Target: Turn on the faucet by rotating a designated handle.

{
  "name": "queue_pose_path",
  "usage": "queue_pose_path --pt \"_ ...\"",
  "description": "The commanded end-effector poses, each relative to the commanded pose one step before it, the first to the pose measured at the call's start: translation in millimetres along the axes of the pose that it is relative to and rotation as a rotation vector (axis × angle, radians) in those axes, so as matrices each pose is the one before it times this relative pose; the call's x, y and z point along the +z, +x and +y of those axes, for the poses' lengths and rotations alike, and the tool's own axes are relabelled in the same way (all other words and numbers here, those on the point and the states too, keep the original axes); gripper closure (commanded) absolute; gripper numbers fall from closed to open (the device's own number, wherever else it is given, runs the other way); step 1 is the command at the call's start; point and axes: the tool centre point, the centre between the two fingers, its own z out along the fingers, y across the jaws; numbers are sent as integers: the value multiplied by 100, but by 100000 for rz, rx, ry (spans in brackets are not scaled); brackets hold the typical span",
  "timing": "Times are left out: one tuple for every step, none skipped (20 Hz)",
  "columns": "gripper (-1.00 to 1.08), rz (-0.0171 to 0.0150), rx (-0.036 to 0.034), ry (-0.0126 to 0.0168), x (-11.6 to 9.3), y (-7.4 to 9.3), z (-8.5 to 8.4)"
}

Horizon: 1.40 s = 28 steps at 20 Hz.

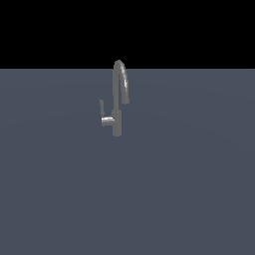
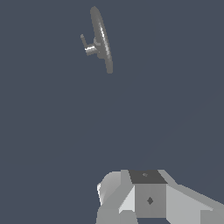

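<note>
Gripper (image 2: 148,201) body fills the near edge of the wrist view; jaws hidden, state cannot be told. Faucet (image 1: 117,99) stands alone on the grey surface (image 1: 189,189), well apart. Handle (image 1: 101,108) upright on the exterior view's left of the post, apparently untouched

The end effector (image 2: 153,199) only shows up low in the wrist view, chopped off by the frame's bottom edge, so its fingers are out of sight, and the exterior view misses it completely. The handle (image 1: 101,107) is small but clear enough to make out as a thin upright lever.
</note>
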Motion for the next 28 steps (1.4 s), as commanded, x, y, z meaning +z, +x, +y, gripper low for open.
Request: queue_pose_path --pt "108 0 0 0 0 0 1" --pt "108 45 75 81 -25 -2 13" --pt "108 122 207 228 -70 0 28" --pt "108 203 342 377 -115 -3 54" --pt "108 278 466 517 -158 -3 73" --pt "108 350 582 652 -200 -3 91" --pt "108 399 657 747 -228 -4 104" --pt "108 334 549 638 -193 -3 89" --pt "108 244 405 484 -144 -3 69" --pt "108 154 262 328 -94 -2 48" --pt "108 63 119 165 -43 0 23" --pt "108 0 0 0 -1 -8 5" --pt "108 -68 -114 -143 42 8 -23" --pt "108 54 18 -79 -6 3 -23" --pt "108 196 168 -16 -60 2 -25" --pt "108 345 309 7 -110 2 -35" --pt "108 493 437 0 -156 6 -55" --pt "108 639 557 -22 -198 7 -76" --pt "108 779 673 -42 -239 9 -97" --pt "108 922 793 -58 -282 10 -118" --pt "108 1041 894 -68 -318 13 -137" --pt "108 1159 997 -72 -354 14 -154" --pt "108 1292 1111 -77 -394 16 -176" --pt "108 1423 1222 -89 -432 18 -199" --pt "108 1559 1335 -104 -471 21 -227" --pt "108 1687 1440 -118 -506 23 -254" --pt "108 1809 1541 -131 -539 24 -283" --pt "108 1941 1647 -148 -574 27 -316"
